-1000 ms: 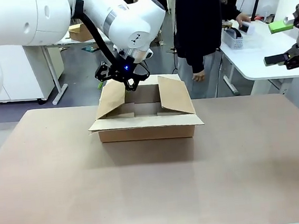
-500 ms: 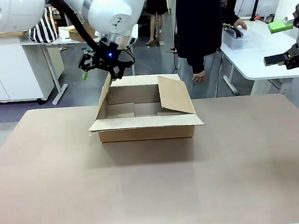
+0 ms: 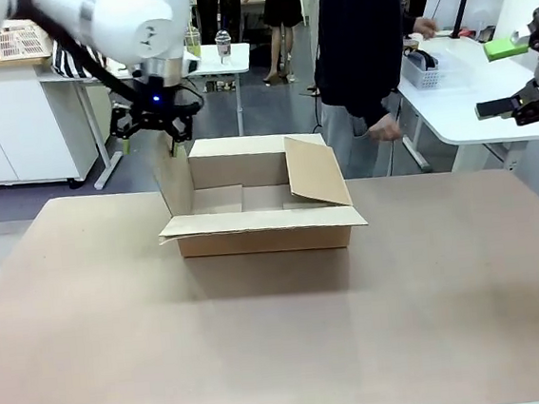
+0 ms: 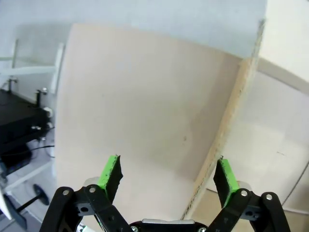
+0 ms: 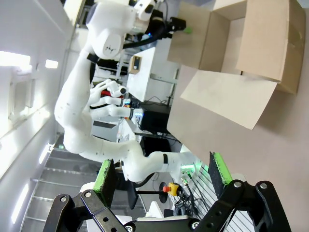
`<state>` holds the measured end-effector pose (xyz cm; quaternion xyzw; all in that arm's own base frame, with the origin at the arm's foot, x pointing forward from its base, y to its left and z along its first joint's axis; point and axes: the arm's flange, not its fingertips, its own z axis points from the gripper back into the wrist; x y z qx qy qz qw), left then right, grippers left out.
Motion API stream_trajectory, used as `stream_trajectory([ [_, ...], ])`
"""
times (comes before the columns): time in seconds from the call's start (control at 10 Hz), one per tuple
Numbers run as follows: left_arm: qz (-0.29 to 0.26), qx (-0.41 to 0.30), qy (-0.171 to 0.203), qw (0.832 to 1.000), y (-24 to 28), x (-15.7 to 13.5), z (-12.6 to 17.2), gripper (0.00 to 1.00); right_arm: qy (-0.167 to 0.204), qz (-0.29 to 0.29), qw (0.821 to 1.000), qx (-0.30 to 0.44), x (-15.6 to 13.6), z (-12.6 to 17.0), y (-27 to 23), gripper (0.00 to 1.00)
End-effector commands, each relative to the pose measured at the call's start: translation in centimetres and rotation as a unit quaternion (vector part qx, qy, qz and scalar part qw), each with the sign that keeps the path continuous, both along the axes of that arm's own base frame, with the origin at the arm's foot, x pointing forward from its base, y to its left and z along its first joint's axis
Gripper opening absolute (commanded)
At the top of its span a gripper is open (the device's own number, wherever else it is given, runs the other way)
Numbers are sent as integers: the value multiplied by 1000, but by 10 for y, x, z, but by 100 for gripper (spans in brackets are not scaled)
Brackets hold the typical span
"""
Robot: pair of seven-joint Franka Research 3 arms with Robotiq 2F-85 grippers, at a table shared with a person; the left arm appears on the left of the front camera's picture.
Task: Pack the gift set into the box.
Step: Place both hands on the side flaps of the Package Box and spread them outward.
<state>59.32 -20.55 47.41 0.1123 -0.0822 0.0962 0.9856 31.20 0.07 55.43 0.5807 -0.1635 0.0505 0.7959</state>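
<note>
The box (image 3: 265,233) is set open-topped on the counter (image 3: 282,334). The left pincer (image 4: 167,166) is spread wide astride its left flap (image 3: 174,178) (nothing clamped). The right pincer (image 5: 161,174) is held wide open and empty, well apart.

left claw (image 3: 153,129) | beside upright left flap (image 3: 174,184) | box (image 3: 263,233) open

You have no text, label, brand, number or sign that can be read here. The box (image 3: 263,236) shows plain brown cardboard on its faces and flaps, and any marks beyond the far edge of the table (image 3: 284,353) are too small to make out.
</note>
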Motion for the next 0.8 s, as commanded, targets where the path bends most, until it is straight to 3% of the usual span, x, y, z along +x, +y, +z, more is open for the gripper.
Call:
stream_trajectory([
  [0.0, -2, -59, -3, 998, 43, -27, -5, 100, -16, 3, 1000, 10, 3, 0, 2, 100],
  [0.2, 9, -96, 2, 995, 66, -30, -23, 100, -16, 3, 1000, 10, 3, 0, 2, 100],
  [0.4, -53, -176, 6, 983, 81, -30, -47, 100, -16, 3, 1000, 10, 3, 0, 2, 100],
  [0.6, -118, -273, -19, 955, 116, -38, -61, 100, -16, 3, 1000, 10, 3, 0, 2, 100],
  [0.7, -112, -320, -28, 940, 133, -42, -63, 100, -16, 3, 1000, 10, 3, 0, 2, 100],
])
